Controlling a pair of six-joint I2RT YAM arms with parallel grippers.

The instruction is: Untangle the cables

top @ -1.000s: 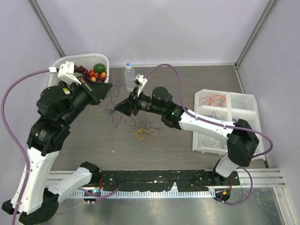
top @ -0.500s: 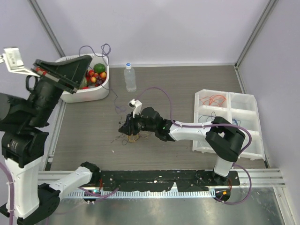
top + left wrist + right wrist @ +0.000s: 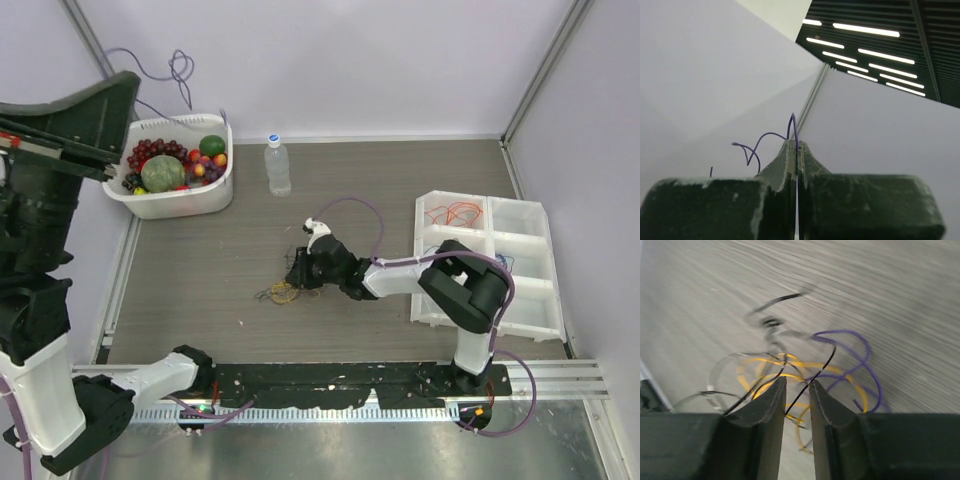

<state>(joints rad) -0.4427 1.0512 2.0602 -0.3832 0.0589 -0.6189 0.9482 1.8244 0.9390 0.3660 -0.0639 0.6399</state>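
Note:
My left gripper (image 3: 128,88) is raised high at the far left and is shut on a thin purple cable (image 3: 176,68). In the left wrist view the purple cable (image 3: 763,135) loops out of the closed fingertips of the left gripper (image 3: 797,145) against the wall. A small tangle of cables (image 3: 279,292) lies on the table's middle. My right gripper (image 3: 297,272) is low at its right edge. In the right wrist view the right gripper (image 3: 797,383) has its jaws slightly apart with a black cable (image 3: 815,378) running between them, over yellow loops (image 3: 790,364) and a purple cable (image 3: 860,347).
A white basket (image 3: 172,207) of fruit stands at the back left. A clear bottle (image 3: 278,166) stands beside it. A white compartment tray (image 3: 520,225) at the right holds orange wires (image 3: 460,212) and other thin wires.
My left arm swung up and to the left, lifting the purple cable off the table. My right gripper dropped to the table and moved right, to the remaining tangle.

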